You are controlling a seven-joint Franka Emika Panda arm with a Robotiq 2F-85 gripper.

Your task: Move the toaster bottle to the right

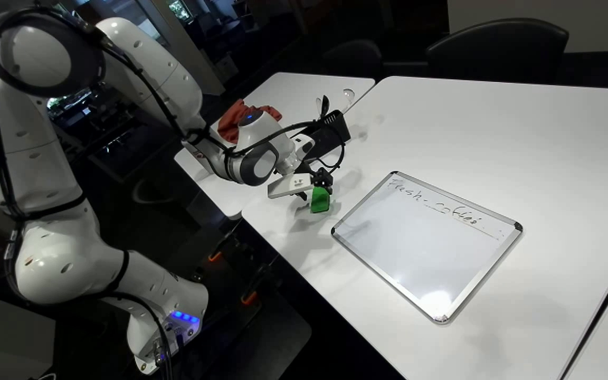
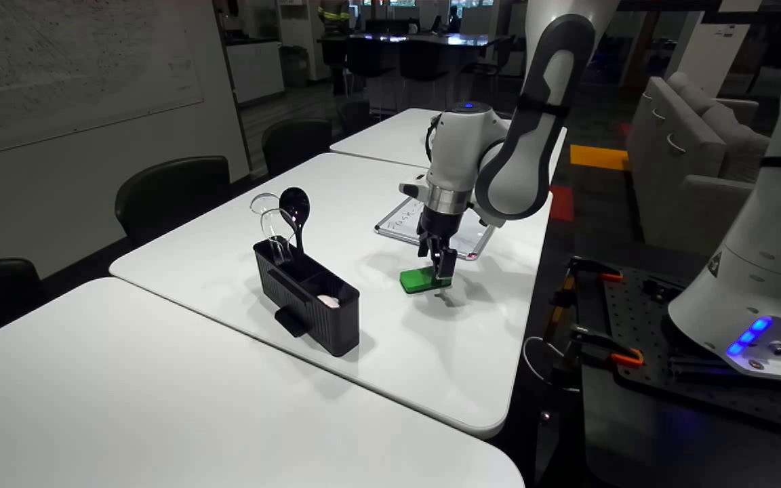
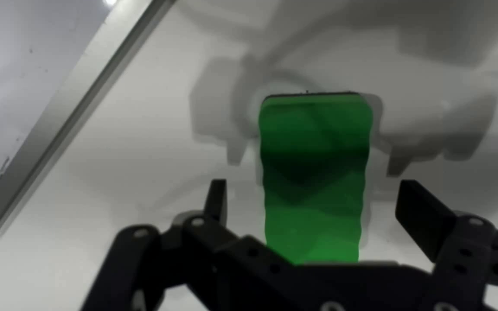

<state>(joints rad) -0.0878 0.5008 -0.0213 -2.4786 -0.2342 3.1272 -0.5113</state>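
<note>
No toaster or bottle shows in any view. A green block with wavy sides, like a board eraser, lies flat on the white table in both exterior views [image 1: 320, 201] [image 2: 419, 279] and in the wrist view [image 3: 316, 134]. My gripper [image 3: 311, 190] is open, with one finger on each side of the block and a gap on both sides. It also shows in both exterior views [image 1: 313, 193] [image 2: 441, 266], low over the block. The near end of the block is hidden behind the gripper's body in the wrist view.
A framed whiteboard [image 1: 420, 253] with handwriting lies close to the block; its frame edge shows in the wrist view [image 3: 71, 95]. A black caddy [image 2: 316, 305] holding spoon-like utensils stands nearby. A red cloth [image 1: 235, 124] lies behind the arm. The table edge [image 1: 288, 258] faces the robot base.
</note>
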